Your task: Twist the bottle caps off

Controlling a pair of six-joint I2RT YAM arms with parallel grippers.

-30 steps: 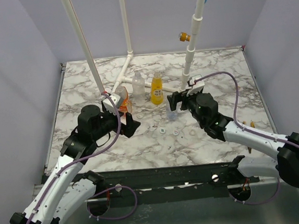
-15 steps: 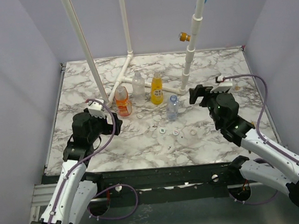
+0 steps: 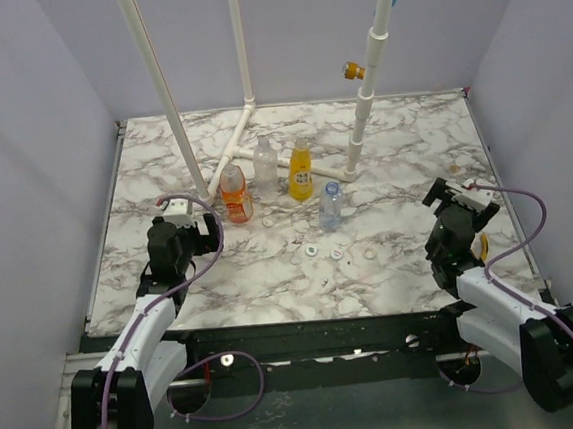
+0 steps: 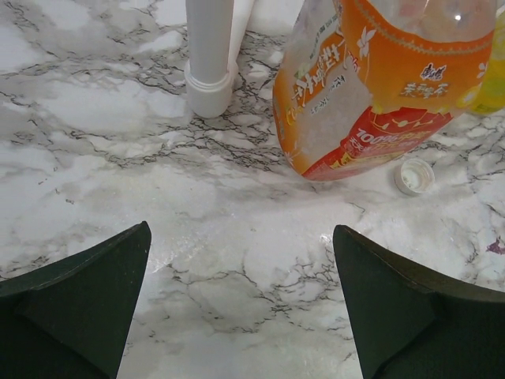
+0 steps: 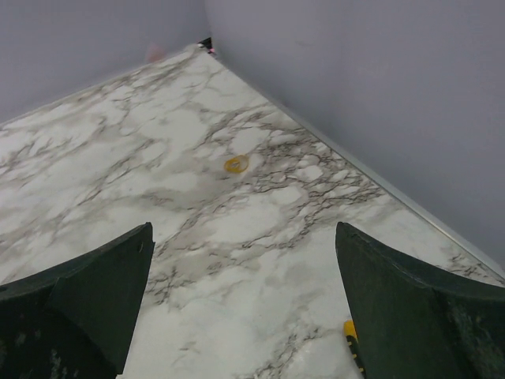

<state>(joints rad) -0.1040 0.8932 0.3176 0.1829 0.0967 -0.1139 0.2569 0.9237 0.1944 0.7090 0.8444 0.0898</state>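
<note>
The squat orange bottle [image 3: 235, 205], the small clear bottle [image 3: 264, 164], the slender yellow-orange bottle [image 3: 301, 171] and the clear blue-labelled bottle [image 3: 331, 208] stand upright mid-table. Pale caps lie loose on the marble: one [image 3: 269, 219] beside the orange bottle, others [image 3: 313, 250] [image 3: 337, 254] [image 3: 370, 254] in front of the blue-labelled one. My left gripper [image 3: 209, 232] is open and empty, left of the orange bottle [image 4: 379, 87], with a cap [image 4: 414, 175] beyond it. My right gripper [image 3: 444, 197] is open and empty at the right, facing the far right corner.
The white pipe frame [image 3: 244, 128] rises behind the bottles; one foot [image 4: 210, 75] stands left of the orange bottle. Its yellow-orange knob [image 3: 353, 69] is at the back. A small yellow ring [image 5: 236, 164] and a yellow item [image 5: 352, 338] lie near the right wall.
Both arms have pulled back toward the near edge and outward. The left gripper has left the orange bottle, the right has left the blue-labelled bottle; both bottles stand free.
</note>
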